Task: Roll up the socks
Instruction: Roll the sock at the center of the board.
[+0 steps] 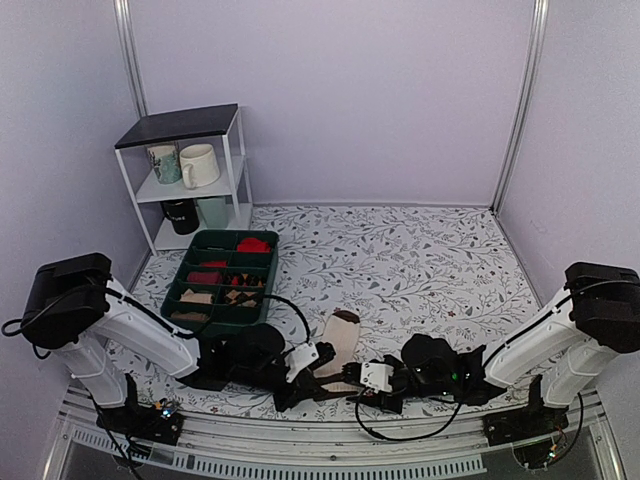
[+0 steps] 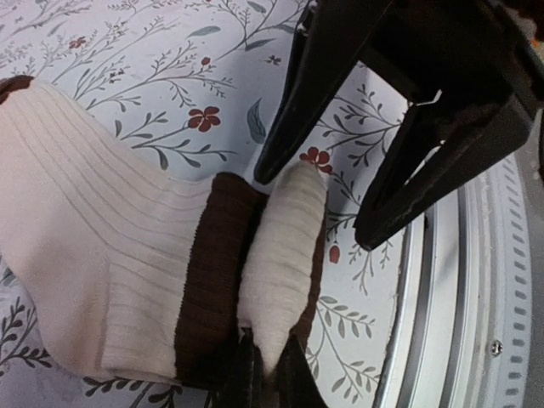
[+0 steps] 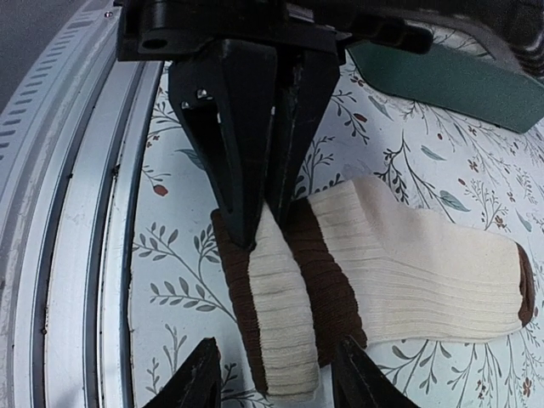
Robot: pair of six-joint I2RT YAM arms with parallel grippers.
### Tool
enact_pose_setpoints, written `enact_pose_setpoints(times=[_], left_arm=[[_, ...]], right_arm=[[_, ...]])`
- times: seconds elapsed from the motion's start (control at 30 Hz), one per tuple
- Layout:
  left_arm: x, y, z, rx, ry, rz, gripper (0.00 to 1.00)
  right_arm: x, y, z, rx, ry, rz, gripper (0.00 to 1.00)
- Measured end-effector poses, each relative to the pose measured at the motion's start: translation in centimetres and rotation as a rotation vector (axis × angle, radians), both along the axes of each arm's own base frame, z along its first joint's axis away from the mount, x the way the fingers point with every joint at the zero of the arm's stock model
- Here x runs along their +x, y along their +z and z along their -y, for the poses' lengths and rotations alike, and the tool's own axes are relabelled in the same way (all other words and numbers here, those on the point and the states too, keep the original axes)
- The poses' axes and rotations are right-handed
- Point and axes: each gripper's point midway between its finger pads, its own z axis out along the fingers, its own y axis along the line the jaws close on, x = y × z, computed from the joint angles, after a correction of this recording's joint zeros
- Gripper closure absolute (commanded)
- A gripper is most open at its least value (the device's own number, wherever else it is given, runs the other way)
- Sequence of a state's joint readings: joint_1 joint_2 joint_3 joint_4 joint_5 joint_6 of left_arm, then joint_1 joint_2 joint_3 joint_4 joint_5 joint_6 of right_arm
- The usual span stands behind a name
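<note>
Green divided tray [image 1: 272, 282] sat beyond and to the left of the left gripper [image 3: 265, 223], well apart from it. Contents: red rolled socks [image 1: 253, 244] in a far compartment, a dark red item [image 1: 206, 277] in a mid compartment, and brown-and-cream checked rolled socks [image 1: 238, 296] in a nearer compartment. Other compartments too small to tell.

Further beyond the tray stood a white shelf unit [image 1: 180, 126] w/ black top. Cream mug [image 1: 200, 165] and patterned mug [image 1: 165, 162] were on the mid level. Black mug [image 1: 180, 216] was on the bottom level beside a pale mug [image 1: 213, 212]. No writing readable; light mark on the black mug too small to make out.

Left gripper: fingers pressed together, pinching the folded cream end of the socks [image 3: 408, 263]. Right gripper [image 3: 279, 374]: fingers spread, one on each side of that same fold; contact w/ fabric cannot be told. The grippers faced each other tip to tip over the fold.

Socks lay flat on the floral tablecloth [image 1: 420, 260]. A dark brown band sat just beside the pinch pt. The cream leg ran away from both grippers toward mid-table, w/ the dark brown end furthest from them. The fold was near the metal rail [image 3: 68, 255] at the table edge.
</note>
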State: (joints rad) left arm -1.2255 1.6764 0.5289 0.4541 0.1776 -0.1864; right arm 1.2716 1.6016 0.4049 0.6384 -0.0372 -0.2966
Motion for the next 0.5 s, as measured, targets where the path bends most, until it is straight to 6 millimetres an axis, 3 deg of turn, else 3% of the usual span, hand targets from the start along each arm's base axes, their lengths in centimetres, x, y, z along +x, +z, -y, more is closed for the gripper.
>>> enact_pose_setpoints(times=[0.27, 0.43, 0.5], left_arm=[[-0.1, 0.0, -0.1, -0.004, -0.008, -0.012, 1.0], [-0.2, 0.0, -0.1, -0.01, -0.013, -0.016, 1.0], [-0.2, 0.0, -0.1, -0.01, -0.014, -0.017, 1.0]], right_arm=[[-0.3, -1.0, -0.5, -0.021, 0.025, -0.015, 0.63], [-0.2, -1.6, -0.9, -0.034, 0.021, -0.025, 0.9], [-0.1, -1.5, -1.2, -0.034, 0.013, -0.038, 0.95]])
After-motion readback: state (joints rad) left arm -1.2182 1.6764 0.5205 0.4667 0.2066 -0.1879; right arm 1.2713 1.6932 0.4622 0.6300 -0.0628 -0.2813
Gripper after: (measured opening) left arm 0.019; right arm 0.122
